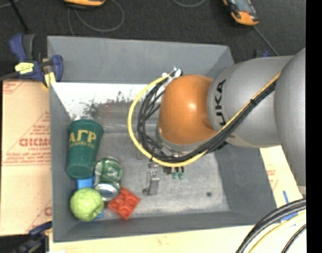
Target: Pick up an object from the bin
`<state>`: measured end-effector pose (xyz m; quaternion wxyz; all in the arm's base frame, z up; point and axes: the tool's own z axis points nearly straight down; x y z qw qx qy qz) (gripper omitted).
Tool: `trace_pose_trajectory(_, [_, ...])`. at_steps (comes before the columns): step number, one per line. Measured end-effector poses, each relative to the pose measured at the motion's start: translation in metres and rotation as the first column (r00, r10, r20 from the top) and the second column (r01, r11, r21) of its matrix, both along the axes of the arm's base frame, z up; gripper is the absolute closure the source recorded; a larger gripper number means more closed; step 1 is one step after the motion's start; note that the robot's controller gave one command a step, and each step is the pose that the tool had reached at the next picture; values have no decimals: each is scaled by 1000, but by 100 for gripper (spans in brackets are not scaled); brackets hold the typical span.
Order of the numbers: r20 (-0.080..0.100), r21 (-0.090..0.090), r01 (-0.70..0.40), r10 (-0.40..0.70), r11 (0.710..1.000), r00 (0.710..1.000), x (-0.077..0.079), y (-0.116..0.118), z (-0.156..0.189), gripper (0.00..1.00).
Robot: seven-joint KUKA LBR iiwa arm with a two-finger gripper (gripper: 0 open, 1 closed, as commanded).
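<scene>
My gripper [152,184] reaches down over the bin's bare floor near the middle, a little toward the front. Nothing shows in its grasp. The nearest thing is a red studded toy brick [123,203], lying to its left and slightly nearer the front. A crushed green and silver can [108,175] lies left of the gripper, a short gap away. Beyond the can, a dark green cup with yellow letters [84,147] lies against the left wall.
A yellow-green ball [86,204] sits in the front left corner, on a small blue piece [85,184] that peeks out beside the cup. The arm's orange cover and looped cables hang over the bin's middle and hide the floor beneath them.
</scene>
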<state>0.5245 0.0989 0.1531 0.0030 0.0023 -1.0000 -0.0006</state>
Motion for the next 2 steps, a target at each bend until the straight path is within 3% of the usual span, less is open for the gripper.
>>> trace_pose_trajectory(1, [8,1,2,-2,1000,1000,2,0,4,0])
trace_pose_trajectory(2, [-1,-2,-10,10,1000,1000,10,8,38,0])
